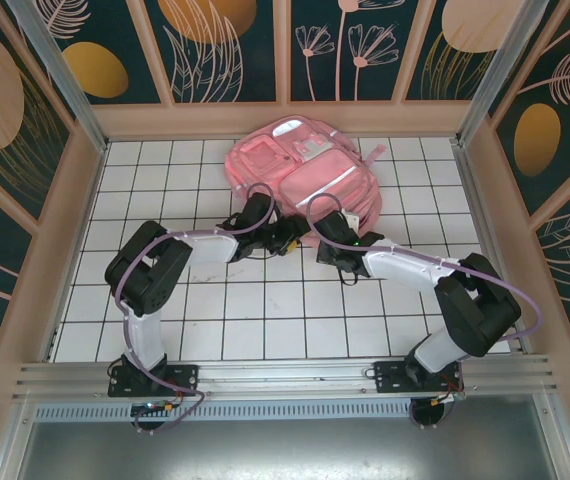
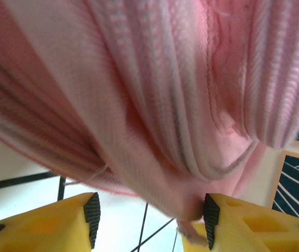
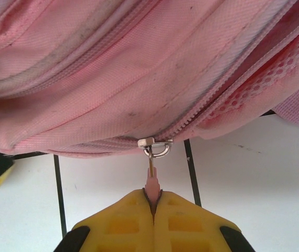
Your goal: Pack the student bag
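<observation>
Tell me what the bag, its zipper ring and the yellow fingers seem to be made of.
Bag: matte pink woven fabric with a visible weave, probably nylon or polyester.
Ring: silvery metal, judging by its shiny glint.
Fingers: apparently hard yellow plastic, smooth, with moulded recesses.

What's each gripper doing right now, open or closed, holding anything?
Left gripper: open, student bag fabric hanging between its fingers, not clamped.
Right gripper: closed on the bag's zipper pull.
</observation>
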Controlling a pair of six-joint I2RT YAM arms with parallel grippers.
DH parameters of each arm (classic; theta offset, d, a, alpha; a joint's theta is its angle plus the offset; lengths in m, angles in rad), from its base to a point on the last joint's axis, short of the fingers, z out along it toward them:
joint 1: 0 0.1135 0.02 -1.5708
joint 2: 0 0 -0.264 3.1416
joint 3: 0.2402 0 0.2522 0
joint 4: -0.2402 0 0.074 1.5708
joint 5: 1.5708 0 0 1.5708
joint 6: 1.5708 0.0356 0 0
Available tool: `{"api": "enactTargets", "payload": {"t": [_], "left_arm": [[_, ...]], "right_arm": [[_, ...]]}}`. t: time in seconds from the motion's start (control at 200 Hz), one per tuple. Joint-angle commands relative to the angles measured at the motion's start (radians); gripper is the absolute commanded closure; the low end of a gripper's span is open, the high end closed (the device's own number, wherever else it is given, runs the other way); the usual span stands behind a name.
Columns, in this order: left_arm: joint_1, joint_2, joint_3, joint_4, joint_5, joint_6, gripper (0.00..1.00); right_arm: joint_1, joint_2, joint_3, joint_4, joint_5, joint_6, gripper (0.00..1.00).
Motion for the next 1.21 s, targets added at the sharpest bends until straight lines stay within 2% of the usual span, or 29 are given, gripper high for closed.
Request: {"api": "enactTargets", "payload": {"t": [0.0, 0.06, 0.13, 0.21, 0.335, 0.72, 0.891, 1.006, 1.106, 1.201], "left_arm": [[-0.003, 0.044, 0.05, 0.043, -0.039, -0.023, 0.61], [-0.003, 0.048, 0.058, 0.029, -0.062, -0.022, 0.82], [-0.002, 0.039, 0.079, -0.049, -0.099, 0.005, 1.0], [0.004, 0.016, 0.093, -0.159, -0.156, 0.043, 1.0], [0.046, -0.043, 0.055, -0.239, -0.205, 0.062, 1.0], [0.255, -0.313, -0.171, -0.38, -0.289, 0.152, 1.0], [0.422, -0.365, -0.247, -0.398, -0.232, 0.227, 1.0], [0.512, -0.345, -0.22, -0.43, -0.202, 0.321, 1.0], [0.568, -0.314, -0.178, -0.461, -0.171, 0.37, 1.0], [0.578, -0.31, -0.146, -0.473, -0.136, 0.386, 1.0]], "right_arm": [[0.018, 0.013, -0.001, -0.004, -0.011, 0.015, 1.0], [0.019, 0.011, 0.0, -0.011, -0.005, 0.016, 1.0], [0.018, 0.005, -0.002, -0.019, 0.006, 0.016, 1.0], [0.017, 0.0, -0.005, -0.032, 0.02, 0.015, 1.0], [0.012, -0.007, -0.007, -0.05, 0.04, 0.012, 1.0], [-0.016, 0.0, 0.004, -0.059, 0.042, -0.025, 1.0], [-0.009, 0.043, 0.052, -0.046, 0.004, -0.037, 1.0], [0.032, 0.082, 0.099, -0.032, -0.012, -0.04, 1.0], [0.074, 0.115, 0.136, -0.012, -0.036, -0.04, 1.0], [0.116, 0.143, 0.163, 0.014, -0.056, -0.039, 1.0]]}}
